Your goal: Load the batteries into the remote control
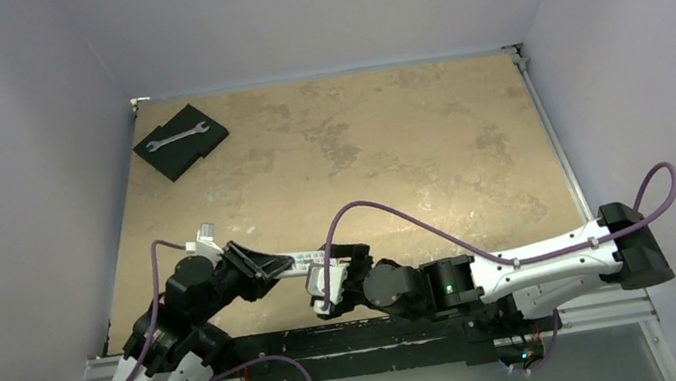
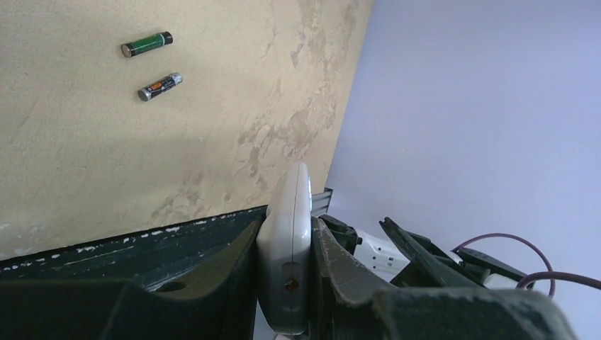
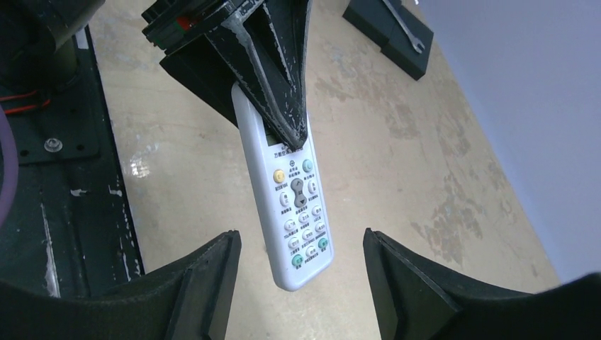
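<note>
From above, the left gripper point(image 1: 269, 264) pinches the slim white remote control point(image 1: 302, 261) by the near edge of the table point(image 1: 388, 143). Left wrist: two dark batteries point(image 2: 147, 44) lie on open tabletop. Right wrist: the right gripper point(image 3: 299, 241) stands spread around the remote's buttoned end, without touching it.

Remote control point(image 3: 294, 205) between left jaws, batteries point(image 2: 147, 44) on table point(image 2: 85, 163), seemingly just apart

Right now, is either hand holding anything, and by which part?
The left hand pinches the remote control by the end above its buttons. The right hand is open, one finger either side of the free end, holding nothing.
</note>
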Action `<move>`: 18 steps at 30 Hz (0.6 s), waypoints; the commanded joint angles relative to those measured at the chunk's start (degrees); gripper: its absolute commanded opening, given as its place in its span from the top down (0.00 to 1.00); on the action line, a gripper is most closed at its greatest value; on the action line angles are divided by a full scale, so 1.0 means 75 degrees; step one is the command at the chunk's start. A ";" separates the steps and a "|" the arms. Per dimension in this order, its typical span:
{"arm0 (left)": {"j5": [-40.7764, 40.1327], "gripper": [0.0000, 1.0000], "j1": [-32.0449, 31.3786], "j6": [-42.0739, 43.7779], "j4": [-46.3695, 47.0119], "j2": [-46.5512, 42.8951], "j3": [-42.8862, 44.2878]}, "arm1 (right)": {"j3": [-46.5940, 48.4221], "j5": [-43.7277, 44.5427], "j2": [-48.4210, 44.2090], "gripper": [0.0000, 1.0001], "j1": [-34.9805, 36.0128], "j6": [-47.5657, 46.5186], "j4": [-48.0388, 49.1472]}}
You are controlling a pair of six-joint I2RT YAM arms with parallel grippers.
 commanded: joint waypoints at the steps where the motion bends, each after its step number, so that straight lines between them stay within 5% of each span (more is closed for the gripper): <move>1: -0.0281 1.00 0.0035 -0.0401 -0.0127 -0.0254 0.0330 | -0.0151 0.0800 0.0130 0.28 0.0253 -0.0589 0.1099; 18: 0.0123 1.00 0.0034 -0.0431 0.0048 -0.0206 0.0324 | -0.0187 0.1559 0.1439 0.27 0.0442 -0.1276 0.2296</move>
